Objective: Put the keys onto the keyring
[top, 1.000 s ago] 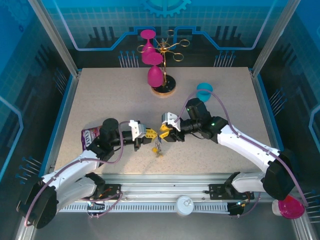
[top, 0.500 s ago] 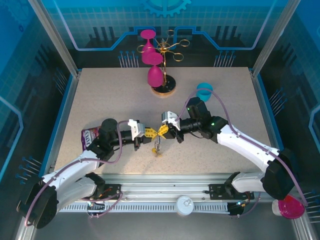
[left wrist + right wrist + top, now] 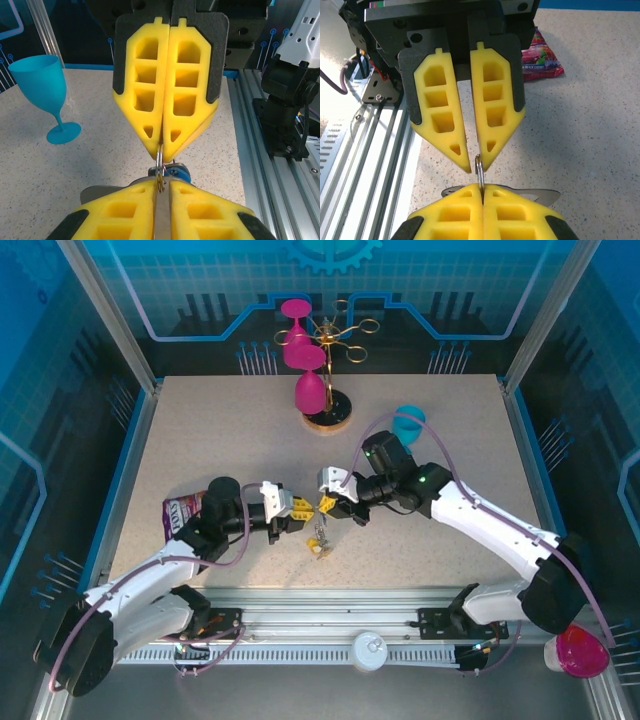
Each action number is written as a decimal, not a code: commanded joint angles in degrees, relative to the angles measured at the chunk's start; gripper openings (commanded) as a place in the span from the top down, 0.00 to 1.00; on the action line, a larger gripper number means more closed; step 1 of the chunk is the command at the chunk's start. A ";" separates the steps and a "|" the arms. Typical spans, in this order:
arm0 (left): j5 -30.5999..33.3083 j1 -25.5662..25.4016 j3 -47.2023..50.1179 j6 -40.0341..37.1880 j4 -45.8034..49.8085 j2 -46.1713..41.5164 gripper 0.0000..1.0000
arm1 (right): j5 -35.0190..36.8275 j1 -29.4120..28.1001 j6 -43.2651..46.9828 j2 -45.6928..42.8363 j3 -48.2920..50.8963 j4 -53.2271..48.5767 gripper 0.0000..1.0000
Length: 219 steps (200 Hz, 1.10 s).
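Threading step, I reckon: right gripper [image 3: 161, 149] clenched on the keyring [image 3: 479, 172], just 6 o'clock of bench [image 3: 220, 440] centre. Left gripper [image 3: 475, 166] released, jaws slightly parted. Keys [image 3: 319, 543] dangle underneath. Next needs a careful regrip.

bright even overhead light, soft shadows on the table [image 3: 200, 440], wrist views stretched at edges, backgrounds slightly soft

Your table [image 3: 200, 440] has a speckled beige top. At its far middle stands a gold rack [image 3: 345, 338] with pink goblets [image 3: 310, 390] on it. A blue goblet [image 3: 408, 425] stands upright to the right of the rack. A purple snack packet [image 3: 178, 512] lies flat near the left edge. Keys [image 3: 319, 540] dangle low over the near middle; you cannot tell whether they touch the top.
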<state>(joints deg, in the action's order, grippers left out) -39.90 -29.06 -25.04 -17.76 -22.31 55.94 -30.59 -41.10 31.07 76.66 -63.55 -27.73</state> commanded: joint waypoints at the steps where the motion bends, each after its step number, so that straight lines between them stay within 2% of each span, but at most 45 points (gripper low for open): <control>1: 0.10 -0.44 -2.08 -1.32 1.12 0.22 0.85 | 2.99 -1.86 3.79 1.68 -3.85 -5.71 1.00; 34: -0.18 -0.53 -2.03 -1.23 1.23 0.22 0.85 | 6.59 -3.98 6.03 3.96 -7.29 -9.26 1.00; 48: -0.35 -0.48 -2.04 -1.33 1.44 0.16 0.88 | 7.91 -4.79 7.03 5.01 -8.61 -10.94 1.00; 69: -0.92 -0.51 -2.36 -2.03 2.58 0.14 1.00 | 8.45 -5.41 7.55 5.78 -10.00 -12.15 1.00; 99: -1.05 -0.59 -2.32 -2.41 2.90 -0.12 1.00 | 7.78 -5.10 6.68 4.79 -9.55 -10.83 1.00; 121: -1.38 -0.60 -2.00 -2.28 1.98 -0.47 1.00 | 5.52 -2.92 3.05 1.82 -6.67 -6.50 0.75; 135: -1.54 -0.62 -1.40 -1.98 0.60 -0.87 1.00 | 2.98 -1.09 0.52 -0.20 -4.03 -3.70 0.69; 162: -1.80 -0.60 -0.28 -1.35 -2.28 -1.69 1.00 | 0.96 0.97 -4.08 -3.75 1.05 0.81 0.66; 219: -2.54 -0.54 1.22 2.35 -9.04 -1.68 1.00 | -2.98 1.16 -12.61 -6.79 9.48 11.98 0.63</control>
<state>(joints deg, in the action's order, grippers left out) -40.29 -29.32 -24.73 -17.56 -25.30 55.07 -29.32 -40.32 23.99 71.22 -56.75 -23.20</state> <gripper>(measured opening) 0.050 0.363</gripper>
